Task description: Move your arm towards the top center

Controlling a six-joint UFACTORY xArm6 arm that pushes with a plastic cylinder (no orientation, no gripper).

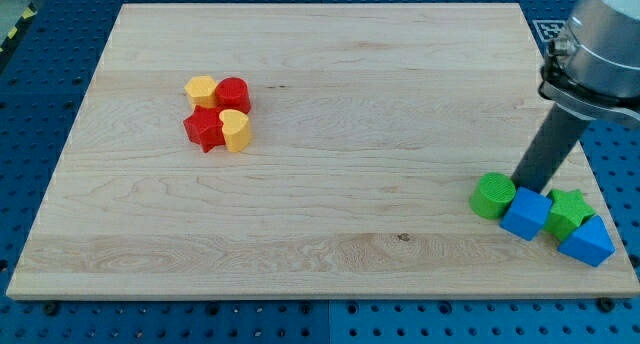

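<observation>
- Where the dark rod comes down from the view's upper right, my tip point(523, 187) meets the worktop point(330, 134) near its right edge, low in the view.
- As a tool it is a plain rod with nothing that opens or closes, so it grasps nothing; its lower end sits in the gap behind the green cylinder point(493, 196) and the blue cube point(526, 214), and whether it touches either one I cannot tell.
- The green cylinder lies just to the view's left of my tip, the blue cube just below it, and these two blocks touch one another.
- To the view's right of the blue cube sits a green star point(569, 210), partly hidden by its neighbours, and lower right of that a blue block point(587, 241) of wedge-like shape rests at the worktop's right edge.
- These four blocks form a tight cluster at the view's lower right.
- The top centre of the worktop, which the task names, lies well apart from my tip, up and to the view's left.
- Far across at the view's upper left sits a second cluster: a yellow block point(201, 89), a red cylinder point(234, 94) touching it, a red star point(204, 128) below, and a yellow heart point(235, 130) beside the star.
</observation>
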